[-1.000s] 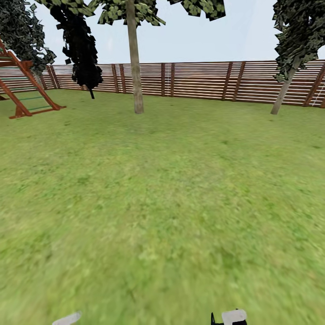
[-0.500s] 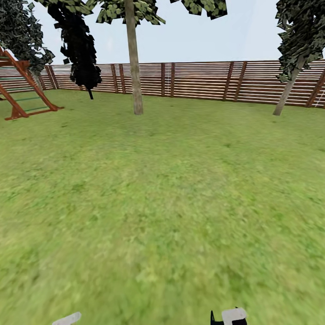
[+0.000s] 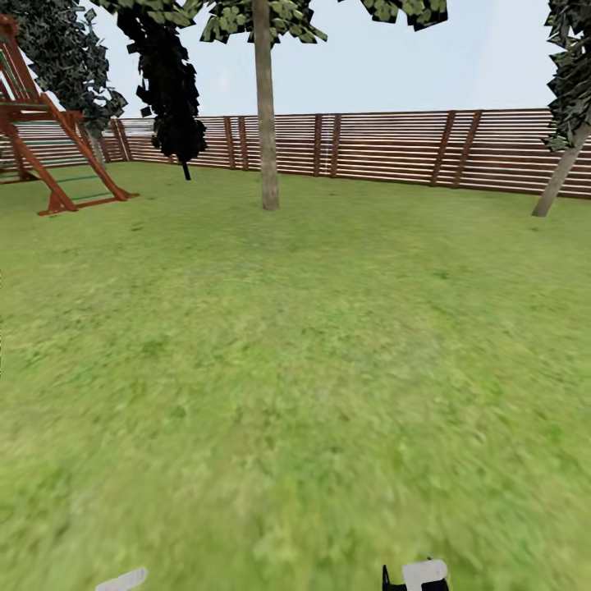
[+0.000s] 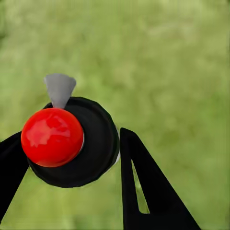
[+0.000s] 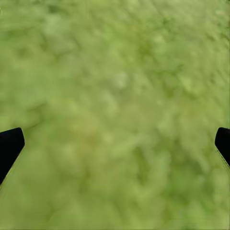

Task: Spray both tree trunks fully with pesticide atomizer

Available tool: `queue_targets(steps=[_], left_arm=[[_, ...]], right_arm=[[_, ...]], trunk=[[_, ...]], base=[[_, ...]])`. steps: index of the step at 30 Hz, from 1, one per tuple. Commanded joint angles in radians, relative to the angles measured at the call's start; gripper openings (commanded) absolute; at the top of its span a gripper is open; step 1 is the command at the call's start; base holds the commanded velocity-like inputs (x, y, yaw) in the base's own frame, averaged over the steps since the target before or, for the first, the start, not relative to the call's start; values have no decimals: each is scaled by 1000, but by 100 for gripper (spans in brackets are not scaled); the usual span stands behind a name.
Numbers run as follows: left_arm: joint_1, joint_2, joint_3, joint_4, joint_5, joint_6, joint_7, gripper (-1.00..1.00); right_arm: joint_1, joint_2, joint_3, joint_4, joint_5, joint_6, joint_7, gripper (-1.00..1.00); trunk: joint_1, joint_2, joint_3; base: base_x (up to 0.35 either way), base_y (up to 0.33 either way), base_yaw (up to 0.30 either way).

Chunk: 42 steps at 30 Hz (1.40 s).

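1. In the left wrist view, the pesticide atomizer (image 4: 72, 141), seen as a black round body with a red cap and a grey nozzle, is held between the two dark fingers of the left gripper (image 4: 67, 158), which are closed against its sides.
2. In the right wrist view, the right gripper (image 5: 115, 143) is spread wide, its dark fingertips (image 5: 9, 146) at the frame's two edges, with nothing between them but blurred grass.
3. Across the head view, the lawn (image 3: 312, 369) is spread from the bottom edge up to the wooden fence (image 3: 394, 148).
4. One tree trunk (image 3: 266, 115) is seen upper centre, well apart from the robot; a second leaning trunk (image 3: 562, 176) stands at the upper right edge. A red climbing frame (image 3: 41, 148) is placed at the upper left.
5. The pick-up is judged done. No spray cover can be made out on either trunk, so both are judged still to be approached and sprayed.
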Motion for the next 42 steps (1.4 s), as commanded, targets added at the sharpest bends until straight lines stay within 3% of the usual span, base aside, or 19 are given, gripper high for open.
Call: queue_targets(steps=[1, 42], left_arm=[[-1, 0, -4, 1, 8, -3, 0, -100], [-1, 0, -4, 1, 8, -5, 0, -100]], right_arm=[[0, 0, -7, 1, 11, -2, -5, 100], [0, 0, -7, 1, 12, -2, -5, 100]], trunk=[[0, 0, -1], [0, 0, -1]], base=[[342, 0, 59], [342, 0, 2]])
